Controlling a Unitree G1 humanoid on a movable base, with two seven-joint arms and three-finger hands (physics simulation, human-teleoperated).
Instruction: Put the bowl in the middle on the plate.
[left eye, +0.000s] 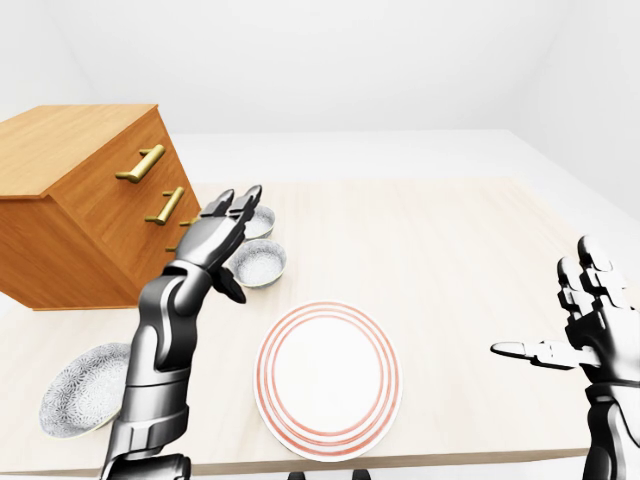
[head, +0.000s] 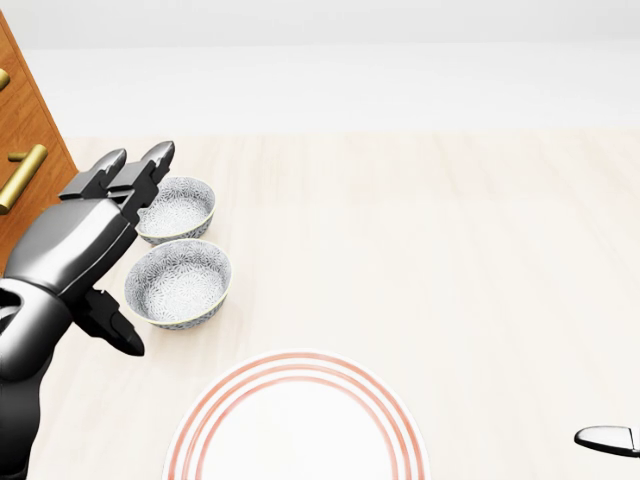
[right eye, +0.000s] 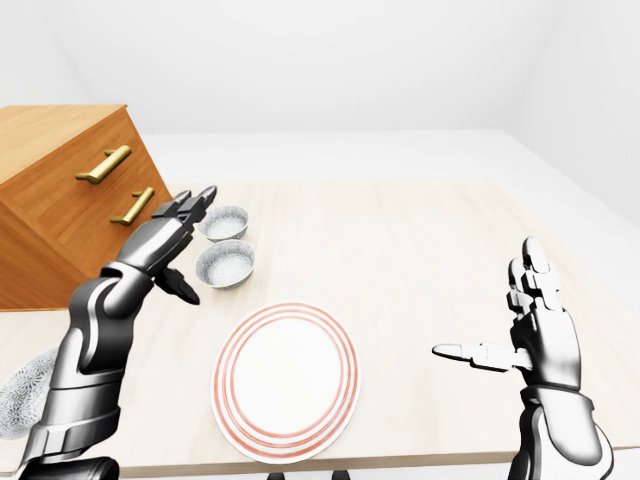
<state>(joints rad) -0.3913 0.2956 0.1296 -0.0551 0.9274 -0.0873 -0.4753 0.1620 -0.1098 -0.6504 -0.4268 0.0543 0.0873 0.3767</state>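
Nearest to us lies the round white plate with red rings (left eye: 328, 380), close to the bottom edge of the pale wooden table (left eye: 450, 260), its rim reaching almost to that edge in the left-eye view. Our left hand (left eye: 222, 232) hangs above the table just left of the middle patterned grey-white bowl (head: 179, 283), fingers stretched out and thumb spread below; it grips nothing and we cannot tell whether it touches the bowl. That bowl sits on the table above and left of the plate, apart from it. A second patterned grey-white bowl (head: 177, 208) stands just beyond the first, toward the top of the head view, the two nearly touching.

Only the eye views show a third patterned grey-white bowl (left eye: 84, 388) at the lower left, partly hidden by our left arm, near the table's left edge. They alone show our right hand (right eye: 530, 335) in full: raised at the right, fingers up, thumb pointing left, holding nothing. The head view catches only its dark thumb tip at the lower right corner.

Left of the bowls stands a brown wooden drawer cabinet with brass handles (left eye: 90, 200). Between the plate and our right hand the table is wide and bare.
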